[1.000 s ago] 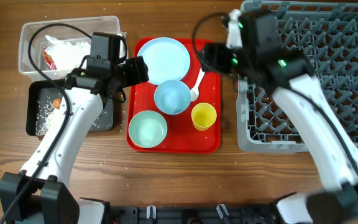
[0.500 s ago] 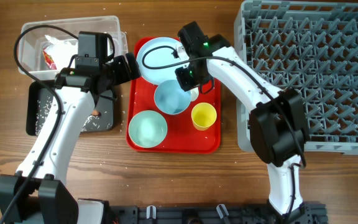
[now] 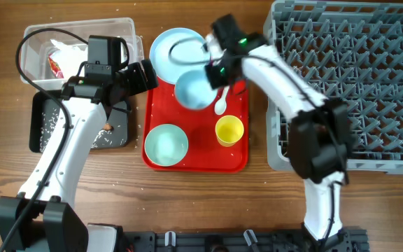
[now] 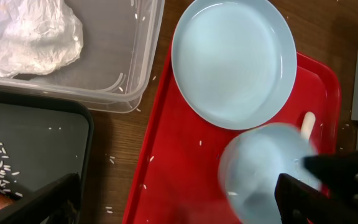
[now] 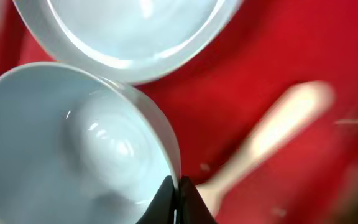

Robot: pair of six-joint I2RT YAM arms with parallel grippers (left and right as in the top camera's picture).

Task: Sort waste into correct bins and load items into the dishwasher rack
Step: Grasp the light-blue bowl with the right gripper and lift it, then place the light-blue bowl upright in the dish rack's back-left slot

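A light blue bowl [image 3: 193, 91] hangs tilted over the red tray [image 3: 194, 159], blurred in the left wrist view [image 4: 263, 168]. My right gripper [image 3: 213, 71] is shut on its rim; the wrist view shows both fingertips [image 5: 176, 190] pinching the thin wall of the bowl [image 5: 86, 143]. Behind it lies a pale blue plate [image 3: 175, 50], half off the tray's far edge. A white spoon [image 3: 221, 105], a yellow cup [image 3: 229, 130] and a pale green bowl [image 3: 166, 145] rest on the tray. My left gripper [image 3: 152, 75] hovers open at the tray's left edge [image 4: 176, 205], holding nothing.
The grey dishwasher rack [image 3: 355, 77] fills the right side. At the back left a clear bin [image 3: 121, 31] holds crumpled white waste. In front of it a black tray [image 3: 44, 129] has scattered rice. Rice grains dot the wood.
My right gripper has shut on the blue bowl's rim and carried it back toward the plate, uncovering the spoon. The left gripper has opened wider and stayed in place.
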